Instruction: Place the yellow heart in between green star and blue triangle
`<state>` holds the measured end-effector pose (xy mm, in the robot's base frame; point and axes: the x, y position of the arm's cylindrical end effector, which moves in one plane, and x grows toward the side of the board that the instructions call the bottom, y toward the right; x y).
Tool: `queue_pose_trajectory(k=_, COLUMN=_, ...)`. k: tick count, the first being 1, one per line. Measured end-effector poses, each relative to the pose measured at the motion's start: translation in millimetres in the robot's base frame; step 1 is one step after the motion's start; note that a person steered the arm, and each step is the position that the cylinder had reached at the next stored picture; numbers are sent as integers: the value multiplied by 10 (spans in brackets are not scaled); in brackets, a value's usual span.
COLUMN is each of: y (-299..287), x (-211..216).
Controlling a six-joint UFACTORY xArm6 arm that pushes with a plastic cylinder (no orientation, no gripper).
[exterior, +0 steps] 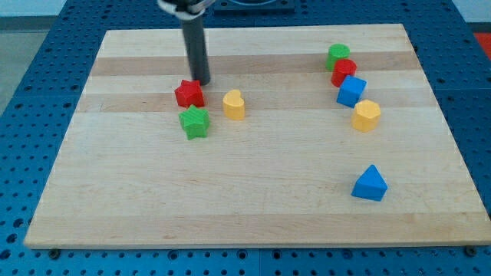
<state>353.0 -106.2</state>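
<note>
The yellow heart [234, 104] lies left of the board's middle, just to the right of the red star [189, 93]. The green star [195, 122] lies below the red star and to the lower left of the heart. The blue triangle [370, 184] sits far off at the lower right. My tip [201, 81] is at the top edge of the red star, up and to the left of the yellow heart, and not touching the heart.
A cluster stands at the upper right: a green block [337, 55], a red block [344, 72], a blue block [351, 91] and a yellow hexagon [367, 115]. The wooden board [253, 215] lies on a blue perforated table.
</note>
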Motion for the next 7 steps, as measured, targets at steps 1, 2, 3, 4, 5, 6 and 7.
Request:
queue_pose_trajectory(k=1, y=-54, x=171)
queue_pose_trajectory(k=2, y=-42, x=213)
queue_pose_trajectory(k=3, y=298, x=274)
queue_pose_trajectory(k=4, y=739, x=274)
queue_pose_trajectory(k=5, y=937, x=280)
queue_pose_trajectory(k=6, y=937, x=403)
queue_pose_trajectory(k=7, y=960, x=642)
